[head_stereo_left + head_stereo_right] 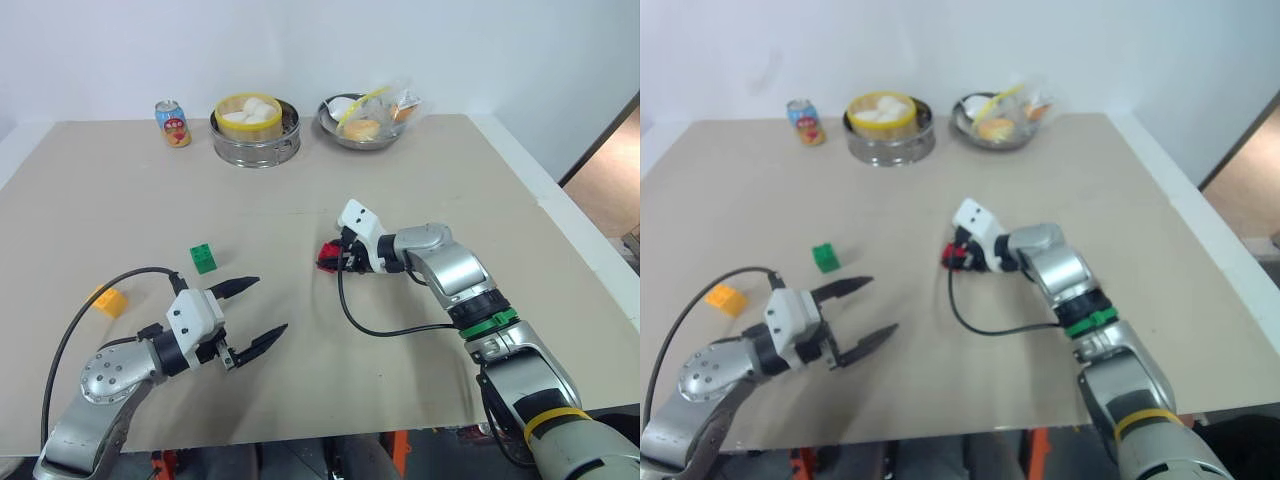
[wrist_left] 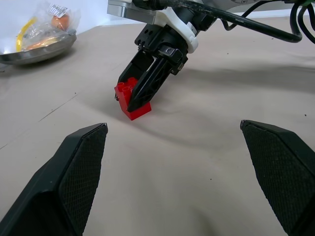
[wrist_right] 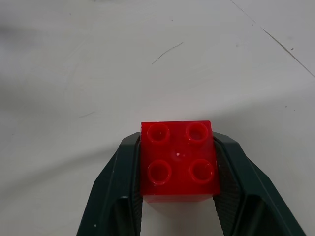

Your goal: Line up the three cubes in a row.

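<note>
The table [image 1: 300, 170] carries one steamer [image 1: 255, 130], one bowl [image 1: 362, 122], one can [image 1: 173, 123] and three cubes. Two grippers are present. The right gripper [image 1: 335, 258] is clamped on the red cube [image 3: 178, 160] at table centre. The left gripper [image 1: 255, 312] is spread wide, holding nothing. The green cube [image 1: 203, 258] sits at 9 o'clock from the red cube; the yellow cube [image 1: 110, 301] lies at 8 o'clock from the green cube. Risk: the red cube appears tilted on the table, so it may pivot or slip during transfer.

Red cube [image 3: 178, 160], green cube [image 1: 203, 258], orange-yellow cube [image 1: 110, 301] — beige table [image 1: 400, 160], can [image 1: 173, 123] perhaps orange-and-blue.
</note>
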Controlling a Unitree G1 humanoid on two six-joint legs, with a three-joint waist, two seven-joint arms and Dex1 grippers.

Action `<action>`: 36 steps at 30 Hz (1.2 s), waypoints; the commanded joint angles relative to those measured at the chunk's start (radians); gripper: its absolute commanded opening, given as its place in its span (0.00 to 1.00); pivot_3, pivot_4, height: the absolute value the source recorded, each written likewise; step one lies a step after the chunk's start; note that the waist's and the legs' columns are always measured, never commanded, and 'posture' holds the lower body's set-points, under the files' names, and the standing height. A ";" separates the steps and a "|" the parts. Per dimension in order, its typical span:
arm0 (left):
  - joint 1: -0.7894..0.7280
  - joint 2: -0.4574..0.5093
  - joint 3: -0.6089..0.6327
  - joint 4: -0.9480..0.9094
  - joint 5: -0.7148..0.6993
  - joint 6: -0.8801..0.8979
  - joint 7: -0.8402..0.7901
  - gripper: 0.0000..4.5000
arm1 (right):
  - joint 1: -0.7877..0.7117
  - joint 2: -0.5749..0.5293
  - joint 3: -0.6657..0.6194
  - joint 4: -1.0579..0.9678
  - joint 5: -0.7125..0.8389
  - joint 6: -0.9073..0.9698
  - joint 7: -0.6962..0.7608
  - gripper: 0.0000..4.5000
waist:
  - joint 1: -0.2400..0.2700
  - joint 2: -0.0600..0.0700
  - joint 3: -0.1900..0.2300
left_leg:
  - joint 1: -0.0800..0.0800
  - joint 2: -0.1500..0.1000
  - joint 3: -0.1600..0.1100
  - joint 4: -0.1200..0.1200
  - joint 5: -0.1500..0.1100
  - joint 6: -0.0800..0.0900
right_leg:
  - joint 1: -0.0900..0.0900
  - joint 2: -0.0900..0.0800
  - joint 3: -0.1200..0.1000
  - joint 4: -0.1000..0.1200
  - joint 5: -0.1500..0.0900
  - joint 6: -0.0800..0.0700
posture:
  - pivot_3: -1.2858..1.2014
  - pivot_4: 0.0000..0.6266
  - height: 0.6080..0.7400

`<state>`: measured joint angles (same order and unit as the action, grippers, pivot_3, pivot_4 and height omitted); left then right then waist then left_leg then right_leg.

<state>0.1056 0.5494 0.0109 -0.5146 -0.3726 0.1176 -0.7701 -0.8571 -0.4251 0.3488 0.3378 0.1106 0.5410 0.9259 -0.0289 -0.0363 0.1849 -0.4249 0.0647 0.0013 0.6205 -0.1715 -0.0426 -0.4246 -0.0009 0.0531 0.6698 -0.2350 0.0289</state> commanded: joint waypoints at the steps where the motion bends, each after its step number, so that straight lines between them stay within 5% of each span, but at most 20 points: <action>1: -0.010 0.012 0.002 -0.017 -0.002 -0.007 -0.009 1.00 | 0.017 -0.059 -0.032 -0.149 -0.012 0.000 0.020 0.29 | 0.000 0.000 0.000 | 0.000 0.000 0.000 0.000 0.000 0.000 | 0.000 0.000 0.000 0.000 0.000 0.000 | 0.52 0.24 1.00; 11: -0.049 0.026 -0.025 0.007 -0.015 -0.010 -0.061 1.00 | 0.354 -0.388 -0.162 -0.661 0.177 0.051 0.269 0.29 | 0.009 0.000 0.000 | -0.002 -0.001 0.000 0.000 -0.001 -0.001 | 0.000 -0.002 -0.001 -0.001 -0.003 0.001 | 0.52 0.24 1.00; 22: -0.056 0.087 -0.054 -0.003 -0.083 0.021 -0.200 1.00 | 0.267 -0.336 -0.044 -0.609 0.158 -0.033 0.346 0.29 | -0.016 0.001 0.001 | 0.002 0.000 0.000 0.001 -0.001 0.001 | 0.001 0.001 0.003 -0.001 0.001 0.000 | 0.52 0.24 1.00; 36: -0.005 0.101 -0.025 -0.048 -0.063 0.033 -0.148 1.00 | 0.135 -0.183 0.105 -0.389 0.057 -0.179 0.419 0.29 | -0.017 0.001 0.001 | 0.001 0.000 0.000 0.000 -0.001 0.001 | 0.000 0.002 0.003 -0.001 0.000 0.000 | 0.52 0.24 1.00</action>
<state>0.0932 0.6394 -0.0360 -0.5229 -0.4333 0.1553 -0.9228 -0.6970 -0.6135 0.4588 -0.0566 0.1719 0.3828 1.3316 -0.0461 -0.0354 0.1855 -0.4241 0.0647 0.0014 0.6210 -0.1724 -0.0418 -0.4248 0.0008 0.0561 0.6691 -0.2349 0.0287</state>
